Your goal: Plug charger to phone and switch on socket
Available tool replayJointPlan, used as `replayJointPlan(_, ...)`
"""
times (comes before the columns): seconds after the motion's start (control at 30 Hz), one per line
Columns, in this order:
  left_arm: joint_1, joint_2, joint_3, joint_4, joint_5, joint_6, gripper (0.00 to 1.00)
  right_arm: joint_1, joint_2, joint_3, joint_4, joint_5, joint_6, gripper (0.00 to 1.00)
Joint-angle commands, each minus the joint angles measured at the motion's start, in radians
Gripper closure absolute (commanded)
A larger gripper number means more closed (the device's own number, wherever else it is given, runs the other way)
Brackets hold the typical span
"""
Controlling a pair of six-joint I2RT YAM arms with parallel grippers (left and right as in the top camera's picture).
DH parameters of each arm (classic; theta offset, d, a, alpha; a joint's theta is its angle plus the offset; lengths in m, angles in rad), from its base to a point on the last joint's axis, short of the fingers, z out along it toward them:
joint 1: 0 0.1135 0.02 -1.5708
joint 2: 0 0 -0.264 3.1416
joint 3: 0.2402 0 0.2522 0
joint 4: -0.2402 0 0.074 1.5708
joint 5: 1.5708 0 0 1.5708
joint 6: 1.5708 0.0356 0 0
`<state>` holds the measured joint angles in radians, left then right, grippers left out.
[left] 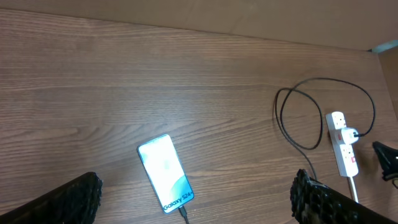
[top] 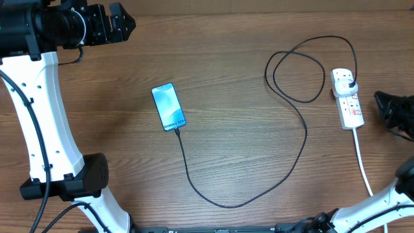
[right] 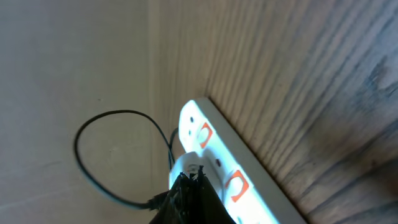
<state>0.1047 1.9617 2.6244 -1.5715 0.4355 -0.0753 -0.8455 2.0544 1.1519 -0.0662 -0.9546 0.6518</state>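
Observation:
The phone (top: 168,107) lies screen-up and lit on the wooden table, left of centre, and also shows in the left wrist view (left: 165,173). The charger cable (top: 259,188) has its tip in the phone's near end (top: 177,130). It loops across the table to a plug in the white socket strip (top: 349,98). My left gripper (top: 124,24) is open and empty, high at the far left (left: 196,186). My right gripper (top: 387,105) is shut just right of the strip. In the right wrist view its tip (right: 191,183) is at the plug, beside the red switches (right: 237,184).
The strip's thick white cord (top: 362,162) runs toward the front right edge. The left arm's base (top: 71,178) stands at the front left. The cable forms a loop (top: 297,74) left of the strip.

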Motion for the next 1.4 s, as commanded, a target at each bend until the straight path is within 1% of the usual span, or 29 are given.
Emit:
replayJointPlan(0.0, -0.007, 0.002, 0.007, 0.002, -0.005, 0.008, 0.0, 0.031, 0.042, 0.02, 0.016, -0.011, 0.006, 0.96)
replayJointPlan(0.2, -0.007, 0.002, 0.007, 0.002, -0.005, 0.008, 0.0, 0.066, 0.064, 0.02, 0.045, 0.001, 0.007, 0.96)
replayJointPlan(0.53, -0.007, 0.002, 0.007, 0.002, -0.005, 0.008, 0.0, 0.074, 0.102, 0.02, 0.02, 0.006, 0.006, 0.96)
replayJointPlan(1.07, -0.007, 0.002, 0.007, 0.002, -0.005, 0.008, 0.0, 0.133, 0.103, 0.02, 0.031, 0.022, -0.005, 0.96)
replayJointPlan(1.37, -0.007, 0.002, 0.007, 0.002, -0.005, 0.008, 0.0, 0.133, 0.103, 0.02, -0.036, 0.022, -0.007, 0.96)
